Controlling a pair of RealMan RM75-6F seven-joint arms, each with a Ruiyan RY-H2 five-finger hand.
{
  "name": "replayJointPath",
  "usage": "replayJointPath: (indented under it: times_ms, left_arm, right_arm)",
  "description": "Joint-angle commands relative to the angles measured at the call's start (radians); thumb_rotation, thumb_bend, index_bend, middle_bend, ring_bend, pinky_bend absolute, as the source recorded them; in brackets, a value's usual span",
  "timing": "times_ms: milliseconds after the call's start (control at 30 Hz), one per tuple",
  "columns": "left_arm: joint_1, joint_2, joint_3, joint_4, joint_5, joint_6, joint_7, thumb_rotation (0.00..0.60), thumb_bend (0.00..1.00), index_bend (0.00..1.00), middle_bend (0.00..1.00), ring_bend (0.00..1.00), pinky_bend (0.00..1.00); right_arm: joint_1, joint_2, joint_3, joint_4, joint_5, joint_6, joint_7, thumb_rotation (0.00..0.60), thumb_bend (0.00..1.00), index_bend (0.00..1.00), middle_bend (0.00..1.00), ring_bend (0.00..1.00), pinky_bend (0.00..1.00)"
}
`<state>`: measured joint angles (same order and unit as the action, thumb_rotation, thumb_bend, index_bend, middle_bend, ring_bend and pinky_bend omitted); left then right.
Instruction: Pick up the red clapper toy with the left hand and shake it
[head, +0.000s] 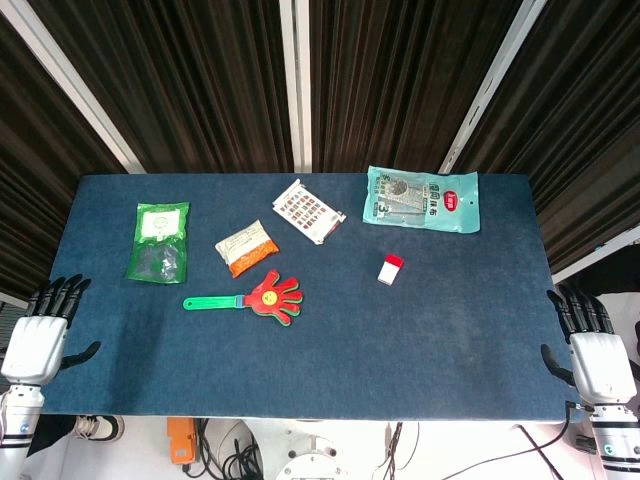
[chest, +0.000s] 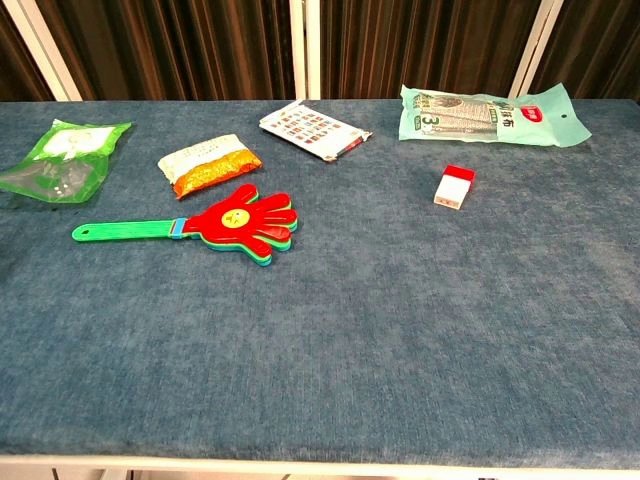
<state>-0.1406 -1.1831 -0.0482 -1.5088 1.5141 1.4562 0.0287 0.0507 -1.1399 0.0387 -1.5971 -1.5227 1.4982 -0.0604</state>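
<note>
The red clapper toy (head: 272, 294) (chest: 245, 222) lies flat on the blue table, a red hand shape with a yellow face and a green handle (head: 212, 301) (chest: 125, 231) running out to the left. My left hand (head: 42, 331) hovers off the table's left front corner, fingers apart and holding nothing, well left of the handle. At the right front corner my right hand (head: 594, 345) is likewise spread and empty. Neither hand shows in the chest view.
A green packet (head: 159, 240) (chest: 60, 157) lies back left, an orange-and-white snack bag (head: 246, 247) (chest: 208, 165) just behind the clapper, and a patterned packet (head: 308, 211) (chest: 314, 130) beyond it. A teal bag (head: 423, 198) (chest: 490, 115) sits back right, with a small red-and-white box (head: 391, 268) (chest: 455, 187) nearer.
</note>
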Motion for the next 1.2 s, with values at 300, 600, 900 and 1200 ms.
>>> replayJointPath:
  times_ms: [300, 600, 900, 1200]
  left_arm:
    - [-0.006, -0.013, -0.001, -0.007, -0.002, -0.004, 0.008, 0.6, 0.15, 0.08, 0.04, 0.0, 0.0]
    - [-0.054, -0.041, 0.0, -0.024, 0.016, -0.065, 0.01, 0.6, 0.14, 0.09, 0.05, 0.0, 0.0]
    - [-0.17, -0.13, -0.021, -0.063, 0.005, -0.218, 0.039, 0.6, 0.14, 0.1, 0.05, 0.0, 0.0]
    - [-0.285, -0.294, -0.072, 0.006, -0.086, -0.361, 0.052, 0.6, 0.16, 0.15, 0.1, 0.0, 0.02]
  right_arm:
    - [-0.009, 0.017, 0.003, 0.006, 0.001, 0.014, 0.018, 0.6, 0.29, 0.0, 0.0, 0.0, 0.0]
    - [-0.01, 0.017, 0.009, 0.022, 0.013, 0.011, 0.024, 0.6, 0.29, 0.0, 0.0, 0.0, 0.0]
    - [-0.009, 0.027, 0.019, 0.029, 0.018, 0.013, 0.041, 0.6, 0.29, 0.0, 0.0, 0.0, 0.0]
    - [-0.002, 0.03, 0.018, 0.042, 0.02, -0.004, 0.059, 0.6, 0.29, 0.0, 0.0, 0.0, 0.0]
